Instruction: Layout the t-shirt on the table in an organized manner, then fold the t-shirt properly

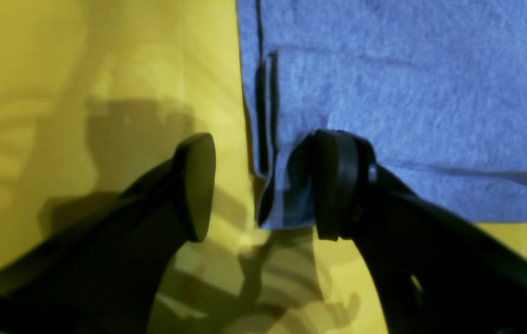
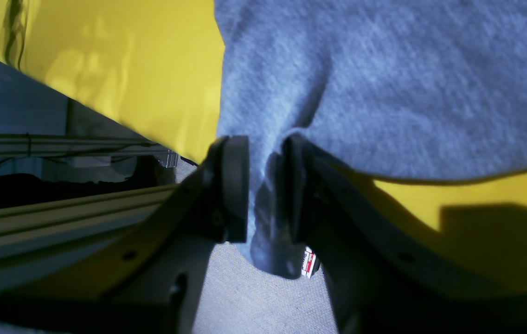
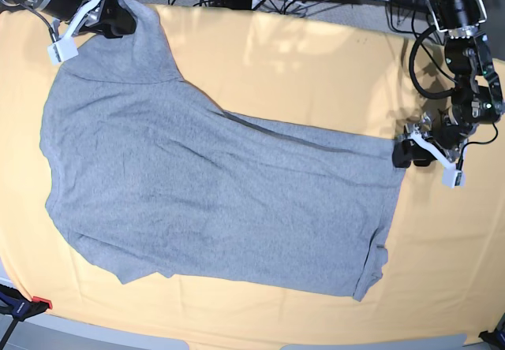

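The grey t-shirt lies spread across the yellow-covered table, filling the base view from about nine o'clock to three o'clock, plain side up, with shallow wrinkles running through the middle. The right claw is closed on a bunched fold of the shirt at the far corner, near eleven o'clock in the base view; the right wrist view shows that fold hanging past the table's edge, with floor visible below it. The left claw stands with its jaws apart at the shirt's edge near three o'clock; one finger hovers over a small raised flap of hem, the other finger over the yellow cloth, and nothing is gripped between them. Risks, as judged: if the left claw comes down and closes here it may pinch only the thin hem lip, or the table covering with it, and a pull would then slip off or drag the yellow cloth. The right claw holds fabric beyond the table edge, so a release there could let that corner slide off. An uneven pull between the two claws could skew the shirt and deepen the creases before folding.
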### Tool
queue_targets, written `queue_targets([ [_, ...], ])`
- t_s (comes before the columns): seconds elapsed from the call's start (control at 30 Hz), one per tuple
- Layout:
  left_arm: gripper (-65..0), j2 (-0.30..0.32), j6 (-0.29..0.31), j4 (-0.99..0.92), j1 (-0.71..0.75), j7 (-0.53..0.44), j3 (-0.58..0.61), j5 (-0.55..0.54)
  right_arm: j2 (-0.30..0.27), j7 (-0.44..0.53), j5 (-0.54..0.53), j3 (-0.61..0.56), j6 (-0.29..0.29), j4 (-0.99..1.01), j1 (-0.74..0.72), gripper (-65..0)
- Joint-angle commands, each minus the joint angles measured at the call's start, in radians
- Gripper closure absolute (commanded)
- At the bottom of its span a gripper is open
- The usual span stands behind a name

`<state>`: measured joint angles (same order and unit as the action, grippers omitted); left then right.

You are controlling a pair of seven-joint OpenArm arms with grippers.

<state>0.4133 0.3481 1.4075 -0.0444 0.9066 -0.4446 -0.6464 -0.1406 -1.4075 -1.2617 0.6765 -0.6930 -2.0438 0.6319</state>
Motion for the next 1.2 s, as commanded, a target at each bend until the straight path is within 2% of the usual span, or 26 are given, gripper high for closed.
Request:
queue_targets([
  [0.0, -34.6, 0.013, -0.004, 0.004, 0.000, 0.059, -0.002, 0.034, -0.010, 0.011, -0.025, 0.005, -0.005, -0.018, 0.005, -17.0],
  [0.27, -34.6, 0.013, 0.117, 0.004, 0.006, 0.153, -0.001, -0.082, -0.010, 0.011, -0.025, 0.005, -0.005, -0.018, 0.005, -17.0],
  [0.37, -34.6, 0.013, 0.131, 0.004, 0.006, 0.193, -0.001, -0.099, -0.010, 0.011, -0.025, 0.005, -0.005, -0.018, 0.005, -17.0],
  [0.5, -34.2, 0.013, 0.130, 0.004, 0.013, 0.187, -0.001, -0.098, -0.010, 0.011, -0.025, 0.005, -0.005, -0.018, 0.005, -17.0],
  [0.57, -27.9, 0.013, 0.118, 0.004, 0.017, 0.165, -0.001, -0.084, -0.010, 0.011, -0.025, 0.005, -0.005, -0.018, 0.005, -17.0],
  [0.67, -5.2, 0.013, 0.073, 0.004, 0.016, 0.145, -0.001, -0.044, -0.010, 0.011, -0.025, 0.005, -0.005, -0.018, 0.002, -16.9],
  [0.7, 0.0, 0.013, 0.068, 0.004, 0.017, 0.145, -0.001, -0.041, -0.010, 0.011, -0.025, 0.005, -0.005, -0.018, 0.002, -16.9],
  [0.83, 0.0, 0.014, 0.072, 0.004, 0.016, 0.167, -0.001, -0.059, -0.010, 0.011, -0.025, 0.005, -0.005, -0.018, 0.002, -16.9],
  [1.03, 0.0, 0.027, 0.133, 0.005, 0.017, 0.220, -0.003, -0.144, -0.010, 0.011, -0.025, 0.005, -0.005, -0.018, 0.000, -16.9],
  [1.17, 0.0, 0.068, 0.183, 0.013, 0.016, 0.254, -0.004, -0.248, -0.010, 0.011, -0.021, 0.005, -0.005, -0.018, -0.014, -16.9],
])
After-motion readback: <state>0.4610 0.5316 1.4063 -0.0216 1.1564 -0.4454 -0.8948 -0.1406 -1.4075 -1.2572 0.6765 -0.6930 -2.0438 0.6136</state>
